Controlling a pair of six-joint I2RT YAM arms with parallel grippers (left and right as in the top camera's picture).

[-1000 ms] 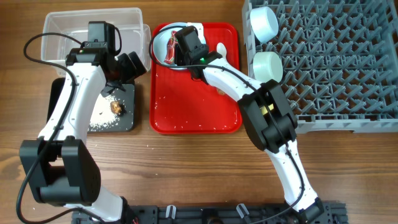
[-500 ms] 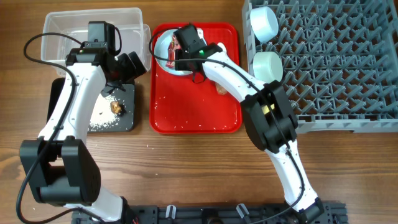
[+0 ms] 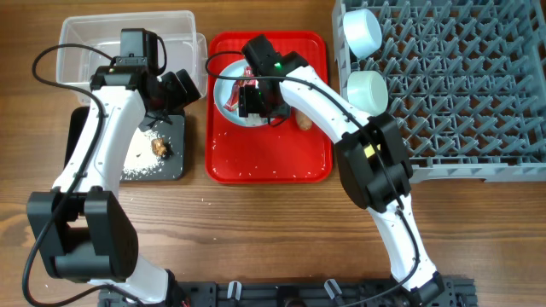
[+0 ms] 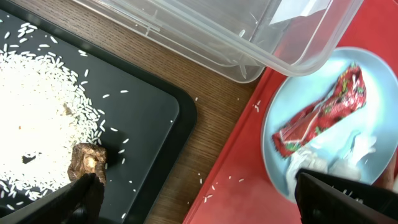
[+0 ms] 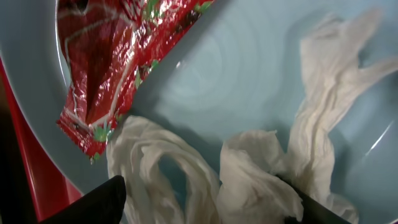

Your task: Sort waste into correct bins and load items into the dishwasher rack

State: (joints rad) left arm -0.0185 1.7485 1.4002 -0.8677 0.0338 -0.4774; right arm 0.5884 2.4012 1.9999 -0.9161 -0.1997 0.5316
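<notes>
over the last second the right gripper (image 3: pixel 253 101) has moved toward the front of the red tray, and the light-blue plate (image 3: pixel 227 92) has shifted with it. its fingers are now spread on either side of the crumpled white tissue (image 5: pixel 249 168), not pinching it. the red snack wrapper (image 5: pixel 118 68) lies beside it on the same plate, in the upper part of the red serving tray (image 3: pixel 264 158). this reads as letting go of the tissue on the plate.

the left gripper (image 4: pixel 199 186) has not moved. it is open and empty, between the clear tub (image 3: pixel 94 34) and the black tray (image 3: pixel 177 168), which holds rice crumbs (image 4: pixel 37 118) and a dark food lump (image 4: pixel 89 163).

the wooden table (image 3: pixel 256 230) is matte brown with a few stray grains. nothing of the room beyond it shows.
</notes>
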